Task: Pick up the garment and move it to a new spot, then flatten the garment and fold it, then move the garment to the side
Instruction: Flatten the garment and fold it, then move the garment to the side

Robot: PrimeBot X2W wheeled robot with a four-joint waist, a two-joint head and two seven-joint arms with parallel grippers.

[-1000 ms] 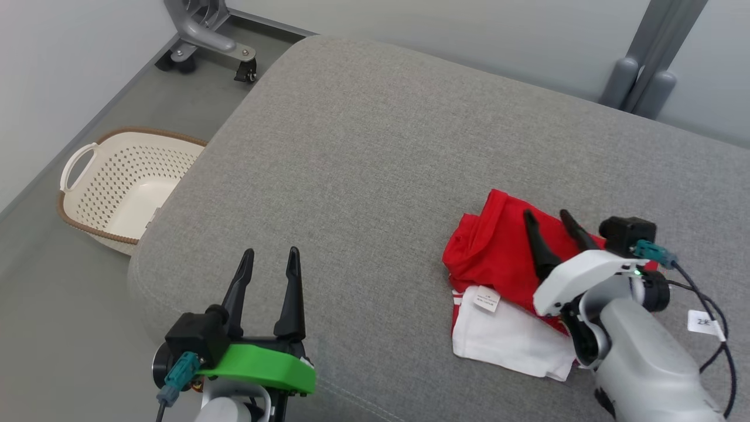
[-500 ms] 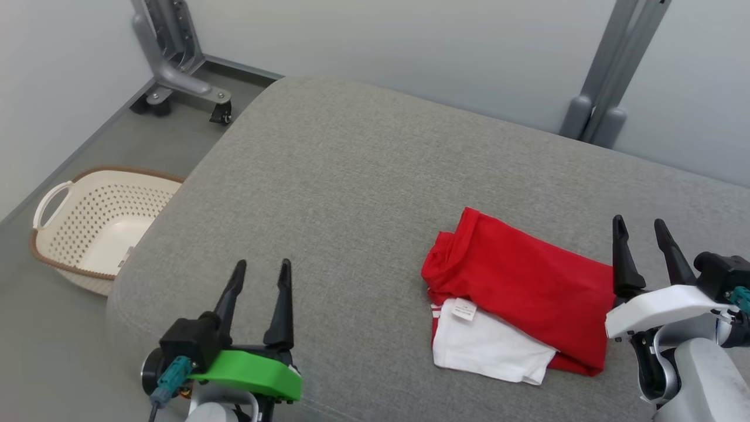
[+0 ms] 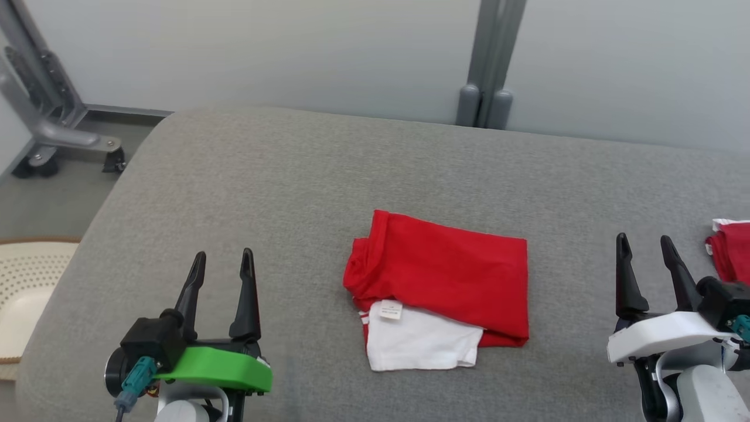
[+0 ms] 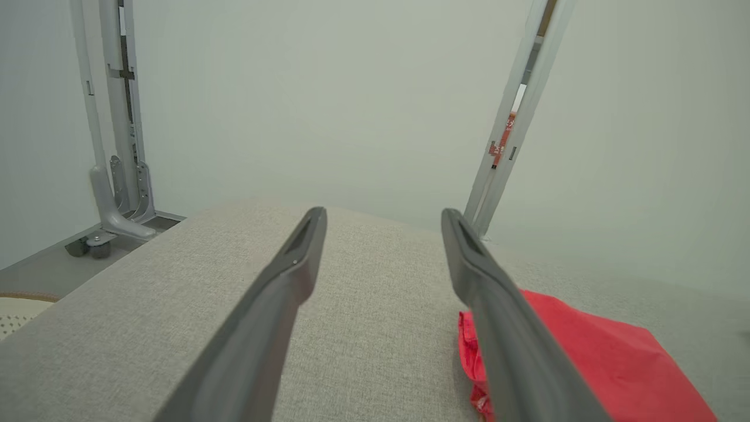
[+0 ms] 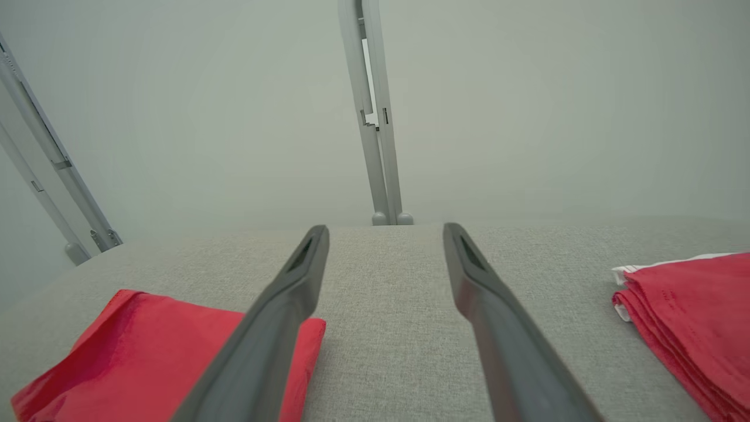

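The garment [image 3: 445, 275] was seen lying folded on the grey cushion [image 3: 293, 176], roughly midway between the two grippers and touched by neither. It was made up as a red rectangle with a white panel showing at its near edge, where a small label [image 3: 389, 310] was sewn. The left gripper [image 3: 224, 254] was held above the cushion well to the garment's left, its jaws released and spread wide with nothing between them. The right gripper [image 3: 643, 237] was held to the garment's right in the same state, jaws parted and empty. A second red bundle [image 3: 729, 249] was seen at the far right edge of the cushion, and a pale basket [image 3: 23, 293] on the floor to the left.

The garment was judged to be light, soft and limp, so that its layers could be expected to slide apart or sag if it were lifted by one corner alone. A hold through all the layers at the thick folded edge, on the bunched left side or the right-hand fold, was judged safest, with a low slide across the cushion preferred to a high lift.
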